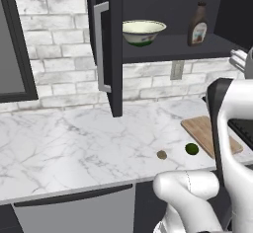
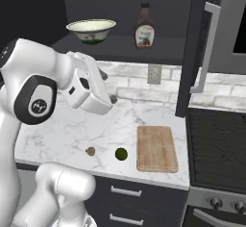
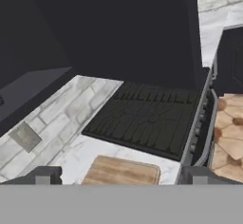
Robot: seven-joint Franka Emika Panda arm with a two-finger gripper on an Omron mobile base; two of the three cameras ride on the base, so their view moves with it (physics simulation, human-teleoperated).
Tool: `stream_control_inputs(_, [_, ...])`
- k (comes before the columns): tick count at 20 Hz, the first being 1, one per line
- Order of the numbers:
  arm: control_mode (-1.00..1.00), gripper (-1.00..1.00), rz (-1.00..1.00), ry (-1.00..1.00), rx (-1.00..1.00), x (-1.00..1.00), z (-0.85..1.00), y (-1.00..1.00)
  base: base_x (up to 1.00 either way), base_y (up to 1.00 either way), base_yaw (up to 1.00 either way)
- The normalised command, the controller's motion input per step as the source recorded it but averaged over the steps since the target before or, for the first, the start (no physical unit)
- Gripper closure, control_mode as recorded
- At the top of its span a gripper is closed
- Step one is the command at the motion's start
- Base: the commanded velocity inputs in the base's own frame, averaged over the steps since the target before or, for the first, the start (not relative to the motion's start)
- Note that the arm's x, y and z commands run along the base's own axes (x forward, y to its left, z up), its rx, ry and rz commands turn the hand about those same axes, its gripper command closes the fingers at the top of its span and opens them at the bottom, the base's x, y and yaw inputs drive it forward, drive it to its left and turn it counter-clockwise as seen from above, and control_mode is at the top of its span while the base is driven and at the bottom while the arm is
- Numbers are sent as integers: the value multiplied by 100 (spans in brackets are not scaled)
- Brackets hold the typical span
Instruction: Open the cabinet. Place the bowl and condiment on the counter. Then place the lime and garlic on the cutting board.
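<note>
Cabinet (image 1: 109, 49) stands open, bowl (image 1: 143, 32) and condiment (image 1: 197, 24) on its shelf; fingers (image 3: 121, 178) spread wide, empty; next, reach up for the bowl

No text we can read anywhere, the condiment (image 2: 143, 27) on the cabinet (image 2: 194, 48) shelf carries a pale label, its print too small and blurred for us to make out
</note>
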Motion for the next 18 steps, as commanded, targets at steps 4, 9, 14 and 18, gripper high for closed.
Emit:
stream_control_inputs(4, [-100,-100,-1,-13,-12,-27,3,0,0,0,0])
stream_control_inputs(9, [-100,-100,0,-11,-33,-27,0,2,0,0,0])
stream_control_inputs(14, [-100,-100,0,1,-40,-5,0,0,0,0,0])
stream_control_inputs(18, [-100,-100,0,9,-38,0,0,6,0,0,0])
